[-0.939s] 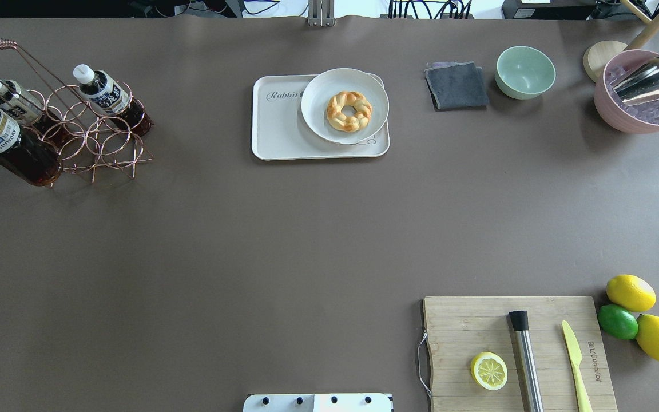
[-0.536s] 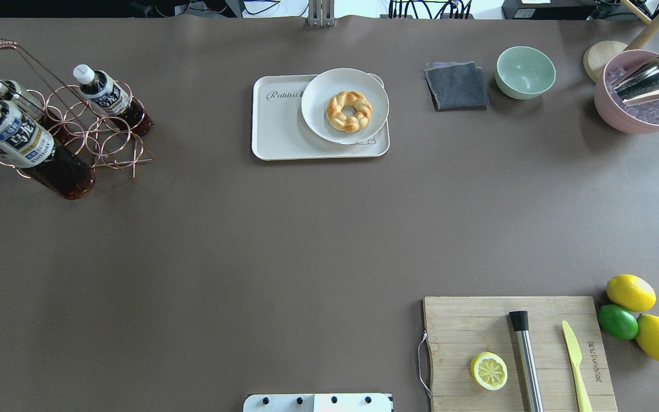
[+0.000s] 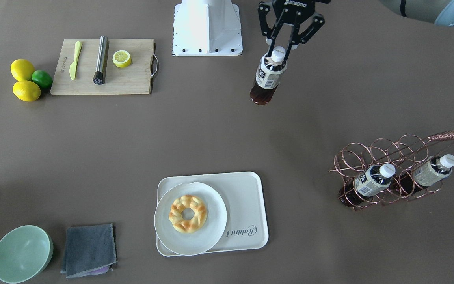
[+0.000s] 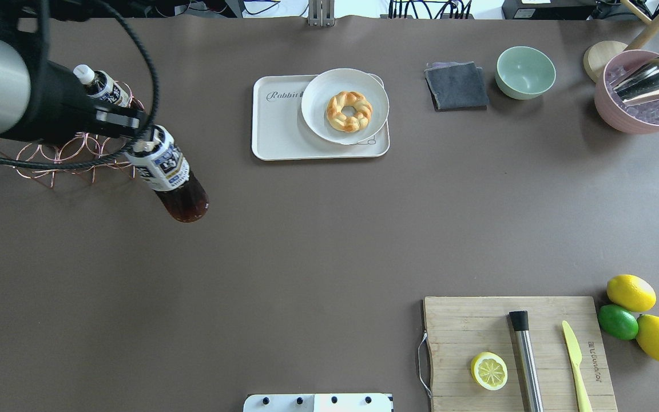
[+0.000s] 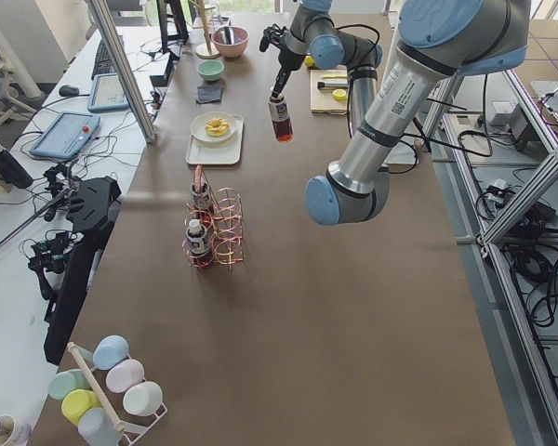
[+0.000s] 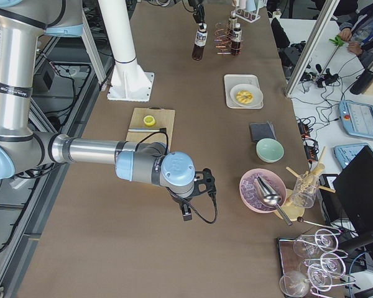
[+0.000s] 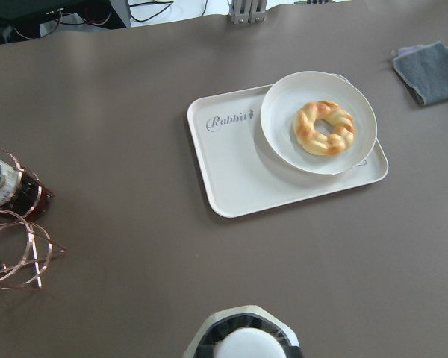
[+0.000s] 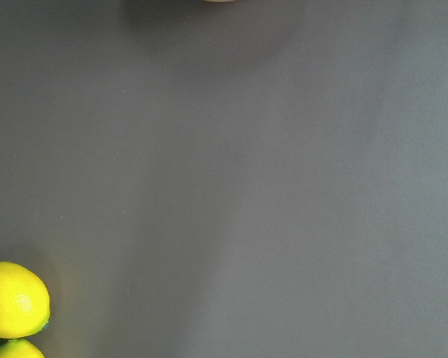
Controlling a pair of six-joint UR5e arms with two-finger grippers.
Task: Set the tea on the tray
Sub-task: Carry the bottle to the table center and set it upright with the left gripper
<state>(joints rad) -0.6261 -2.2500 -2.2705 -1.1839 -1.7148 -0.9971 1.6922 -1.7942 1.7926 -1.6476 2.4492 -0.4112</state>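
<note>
My left gripper [image 3: 277, 49] is shut on the white cap and neck of a tea bottle [image 3: 267, 77] and holds it tilted in the air above the bare table. In the overhead view the held tea bottle [image 4: 168, 171] hangs between the copper wire rack [image 4: 55, 154] and the cream tray [image 4: 278, 129], left of the tray and nearer the robot. Two more tea bottles [image 3: 369, 180] [image 3: 428, 172] stand in the rack. The tray [image 7: 239, 168] carries a round white plate [image 3: 207, 232] with a braided bread ring. My right gripper [image 6: 186, 211] shows only in the exterior right view; it is open.
A grey cloth [image 4: 456, 86], green bowl [image 4: 525, 71] and pink ice bowl with scoop [image 4: 644, 91] stand right of the tray. A cutting board [image 4: 467, 332] with lemon half, muddler and knife lies front right, next to lemons and a lime [image 4: 618, 321].
The left arm has come into the overhead view, carrying the tea bottle away from the rack, to the right and toward the tray. Nothing else has moved.
</note>
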